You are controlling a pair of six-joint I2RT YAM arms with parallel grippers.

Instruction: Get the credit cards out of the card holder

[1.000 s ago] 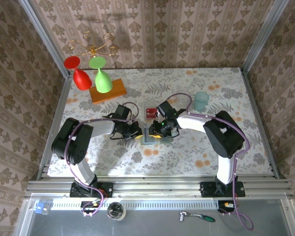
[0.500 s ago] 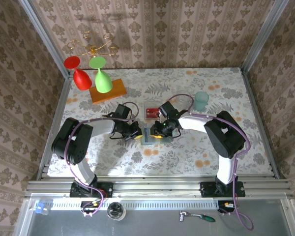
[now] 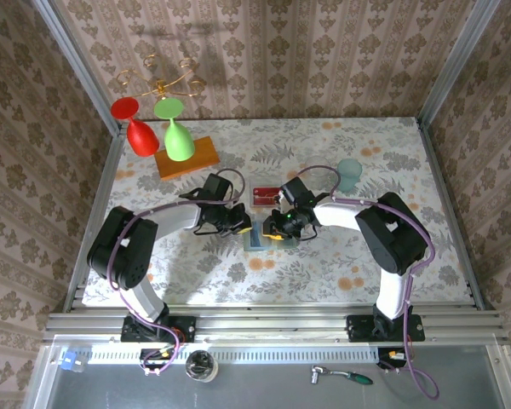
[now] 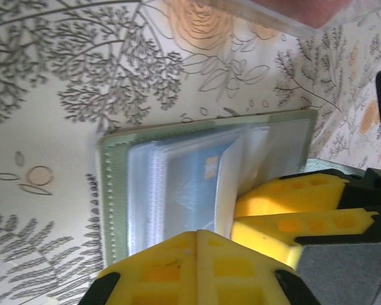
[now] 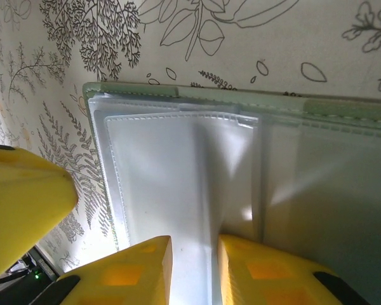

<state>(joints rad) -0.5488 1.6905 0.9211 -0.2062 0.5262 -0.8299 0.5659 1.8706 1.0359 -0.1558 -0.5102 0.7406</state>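
Your left gripper (image 4: 197, 244), jaws pressed together, sits on the open holder's (image 4: 112, 190) edge. Your right gripper (image 5: 195, 248) narrowly pinches a clear sleeve (image 5: 165, 171); a blue card (image 4: 184, 184) shows beside it.

The left pincer (image 3: 245, 227) has risen slightly at the open pale sage-green folding card holder (image 3: 257, 243), and the right pincer (image 3: 271, 230) has tipped leftward over it.

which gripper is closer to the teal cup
Right. The right gripper is at the card holder, below and left of the teal cup. The left gripper is at the holder's other side, farther left.
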